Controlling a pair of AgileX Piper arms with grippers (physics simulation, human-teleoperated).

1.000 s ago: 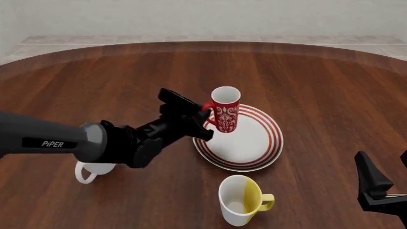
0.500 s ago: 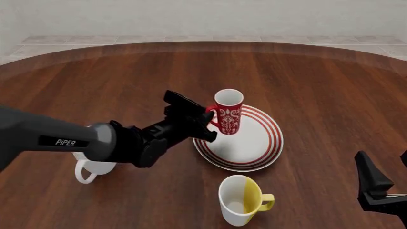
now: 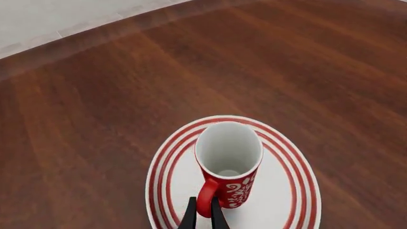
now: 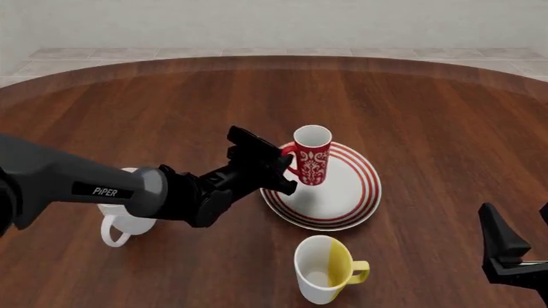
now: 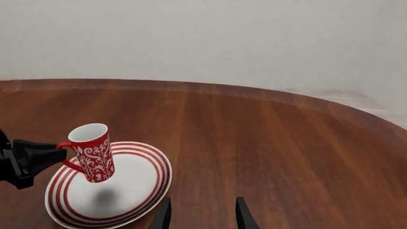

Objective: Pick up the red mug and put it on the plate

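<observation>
The red mug (image 4: 312, 154), with its white pattern, hangs slightly tilted just above the near-left part of the plate (image 4: 347, 192); the right wrist view shows its shadow under it on the plate (image 5: 137, 174). My left gripper (image 4: 284, 170) is shut on the mug's red handle. In the left wrist view the fingertips (image 3: 190, 217) pinch the handle of the mug (image 3: 229, 162) over the plate (image 3: 286, 191). The mug (image 5: 92, 152) and left gripper (image 5: 38, 155) show in the right wrist view. My right gripper (image 4: 514, 253) is open and empty at the near right; it also shows in its own view (image 5: 202, 217).
A white-and-yellow mug (image 4: 324, 268) stands on the table just in front of the plate. A plain white mug (image 4: 122, 224) stands at the near left, partly hidden behind my left arm. The round wooden table's far edge (image 4: 274, 61) curves across the back.
My left gripper has carried the red mug a little to the right and down toward the plate. The right arm has not moved.
</observation>
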